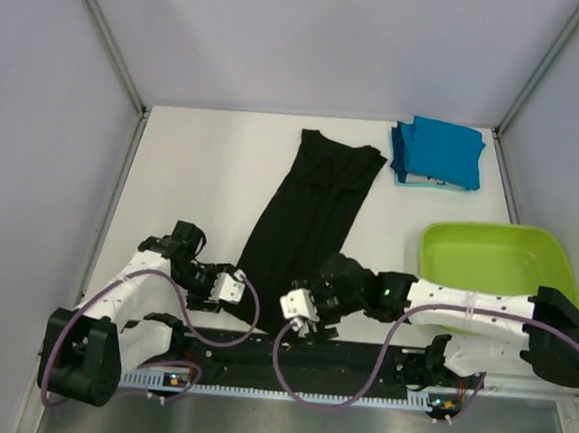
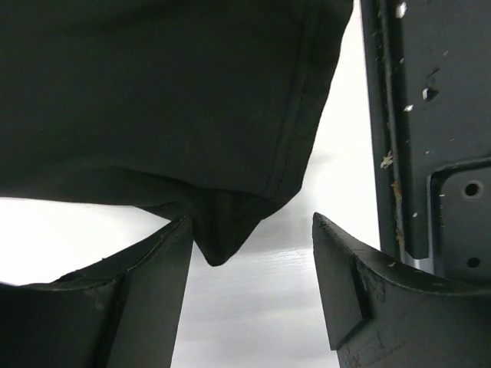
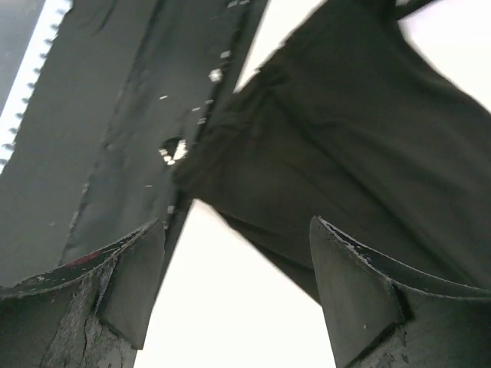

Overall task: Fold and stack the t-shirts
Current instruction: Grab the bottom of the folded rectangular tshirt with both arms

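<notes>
Both gape wide, empty: left gripper (image 2: 249, 230) and right gripper (image 3: 238, 230) at near corners of the black t-shirt (image 1: 310, 208).

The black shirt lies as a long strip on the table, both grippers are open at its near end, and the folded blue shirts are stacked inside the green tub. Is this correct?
One thing is wrong. The folded blue shirts are stacked on the table in its far right corner, beyond the green tub, not inside it, as the top external view shows. The rest holds.
</notes>
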Tool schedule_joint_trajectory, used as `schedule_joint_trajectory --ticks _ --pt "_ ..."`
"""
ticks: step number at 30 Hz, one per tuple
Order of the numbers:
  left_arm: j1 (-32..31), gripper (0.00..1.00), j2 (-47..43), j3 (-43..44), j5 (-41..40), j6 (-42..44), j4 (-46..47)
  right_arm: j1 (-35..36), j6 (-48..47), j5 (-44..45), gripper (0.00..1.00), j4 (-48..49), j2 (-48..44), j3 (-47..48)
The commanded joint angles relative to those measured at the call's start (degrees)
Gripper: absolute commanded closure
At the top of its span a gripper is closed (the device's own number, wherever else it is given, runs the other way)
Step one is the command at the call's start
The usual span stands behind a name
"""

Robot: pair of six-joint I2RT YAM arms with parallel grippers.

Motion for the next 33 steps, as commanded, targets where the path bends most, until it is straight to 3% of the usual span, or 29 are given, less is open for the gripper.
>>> schedule_joint_trajectory --ticks 1,4,9,14,16,19,21,26,33 --pt "-0.88 0.33 -0.55 -3.47 -4.53 0.81 8.32 8.03 -3.01 6.1 0.26 8.62 3.35 -2.13" --pt "-2.19 0.39 0.15 -4.88 -7.08 -0.59 9.47 10.94 -1.27 10.42 0.3 14.68 8.62 -1.97" --pt "-7.81 0.79 -0.81 -6.11 -8.22 -7.6 7.89 12.35 -2.14 11.49 0.34 16.45 16.0 -1.87" --pt "-9.4 1.0 -2.66 -6.2 -11.13 -10.26 8.07 13.15 -1.08 12.54 0.46 15.57 18.48 -3.1" --pt "-9.32 1.0 -2.75 -5.5 -10.09 -10.87 7.28 13.24 -1.26 11.84 0.56 15.57 17.96 -4.15" --pt "-9.58 1.0 -1.96 -2.34 -5.18 -12.1 2.63 13.23 -0.91 12.18 0.86 14.18 16.81 -5.13" --pt "-9.84 1.0 -1.78 0.29 -2.79 -16.56 1.13 13.24 0.67 12.54 0.98 13.29 15.5 -5.13" --pt "-9.84 1.0 -2.04 7.76 -2.34 -29.04 3.49 10.43 8.3 12.89 1.0 13.38 8.73 -4.86" --pt "-9.84 1.0 5.5 20.85 -4.45 -42.95 11.48 -4.32 12.54 12.63 1.0 9.42 2.4 -2.31"
